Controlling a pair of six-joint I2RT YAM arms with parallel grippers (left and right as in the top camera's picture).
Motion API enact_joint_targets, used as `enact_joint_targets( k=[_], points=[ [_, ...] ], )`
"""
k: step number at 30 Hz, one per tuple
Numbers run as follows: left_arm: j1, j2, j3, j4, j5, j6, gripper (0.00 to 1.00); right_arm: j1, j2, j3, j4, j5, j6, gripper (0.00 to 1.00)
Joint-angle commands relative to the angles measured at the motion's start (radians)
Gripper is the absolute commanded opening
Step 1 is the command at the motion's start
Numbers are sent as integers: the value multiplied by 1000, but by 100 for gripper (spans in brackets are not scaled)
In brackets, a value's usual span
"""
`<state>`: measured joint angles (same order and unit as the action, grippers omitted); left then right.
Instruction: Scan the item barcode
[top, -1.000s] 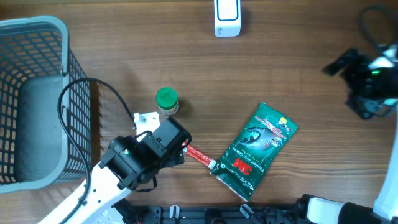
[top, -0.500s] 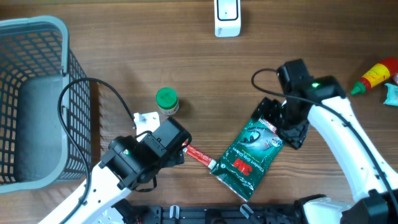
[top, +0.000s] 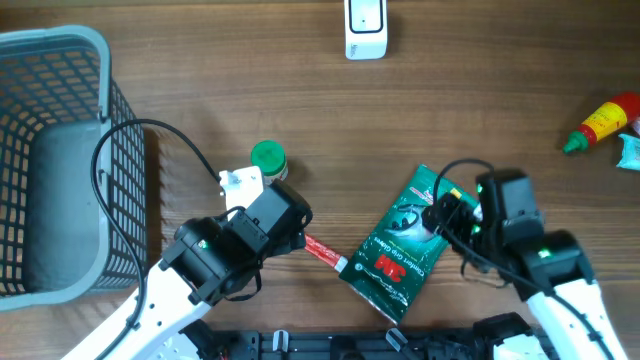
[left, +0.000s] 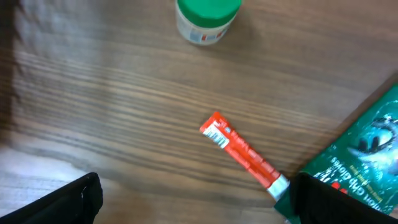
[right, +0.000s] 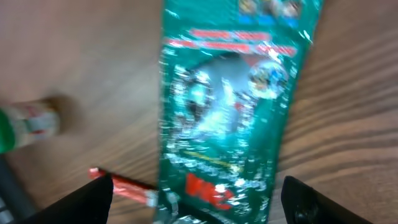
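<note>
- The right gripper (right: 199, 198) hangs low over the green packet (top: 408, 242) with its jaws spread wide; one of its fingers (right: 87, 202) shows on each side of the packet's width, and they grip nothing
- The left gripper (left: 199, 202) is spread as wide as it goes and is empty, poised above bare wood just left of the red tube (left: 244, 154)
- The packet lies flat and slanted on the table (top: 200, 90), near the front edge and right of the middle, printed face up; its near left corner sits just beside the tube's capped end
- It looks like a thin, glossy film pouch, so I judge it light, limp and slippery; it will likely crinkle and sag when lifted by one end
- A pinch across its narrow width should make the film buckle up between the pads; the flat sealed strip at either end looks like the firmest place to hold
- No barcode shows on the upper face, so it is probably underneath and the packet would need turning
- The tube is small, probably stiffer and apt to roll; a white barred label faces up at its far left end
- The white scanner (top: 364, 28) stands at the far edge, well apart from the packet; a green-capped bottle (top: 268, 160) stands far of the left gripper and a grey basket (top: 60, 45) sits at the left
</note>
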<state>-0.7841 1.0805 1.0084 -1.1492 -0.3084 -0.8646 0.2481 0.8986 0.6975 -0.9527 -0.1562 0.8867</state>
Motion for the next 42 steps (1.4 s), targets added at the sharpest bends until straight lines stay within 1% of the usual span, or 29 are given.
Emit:
enact_joint_targets(
  k=[1,3,6,8,10,13,14,15,16,17,18,21,22,24,27,28,32,36,38,42],
  points=[
    [3,-5,9,33,-22,16,100,4,-16,-101,16,24,88,89],
    [3,-5,9,40,-22,16,100,4,5,-169,69,25,139,90],
    [3,-5,9,40,-22,16,100,4,48,-241,174,17,168,89],
    [3,-5,9,39,-22,16,100,4,77,-278,214,17,202,86],
    [3,-5,9,40,-22,16,100,4,124,-324,280,-3,247,72],
    [3,-5,9,40,-22,16,100,4,173,-374,381,-14,250,61],
    [3,-5,9,39,-22,16,100,4,192,-393,420,-14,250,54],
    [3,-5,9,39,-22,16,100,4,212,-413,462,-26,250,41],
    [3,-5,9,39,-22,16,100,4,227,-425,490,-30,250,32],
    [3,-5,9,39,-22,16,100,4,242,-431,509,-33,250,12],
    [3,-5,9,39,-22,16,100,4,264,-433,529,-33,246,4],
    [3,-5,9,39,-22,16,100,3,273,-432,589,-67,219,4],
    [3,-5,9,39,-22,16,100,3,259,-425,616,-111,183,4],
    [3,-5,9,39,-21,16,100,3,207,-380,632,-215,65,4],
    [3,-5,9,39,-21,16,100,3,126,-327,594,-326,-120,4],
    [3,-5,9,40,-22,16,100,3,93,-319,575,-363,-163,4],
    [3,-5,9,85,-21,16,100,3,-31,-318,523,-434,-233,5],
    [3,-5,9,149,-22,16,100,3,-147,-312,526,-525,-279,5],
    [3,-5,9,176,-23,16,100,3,-200,-298,526,-564,-346,5],
    [3,-5,9,211,-21,16,100,3,-270,-262,534,-637,-418,4]
  ],
)
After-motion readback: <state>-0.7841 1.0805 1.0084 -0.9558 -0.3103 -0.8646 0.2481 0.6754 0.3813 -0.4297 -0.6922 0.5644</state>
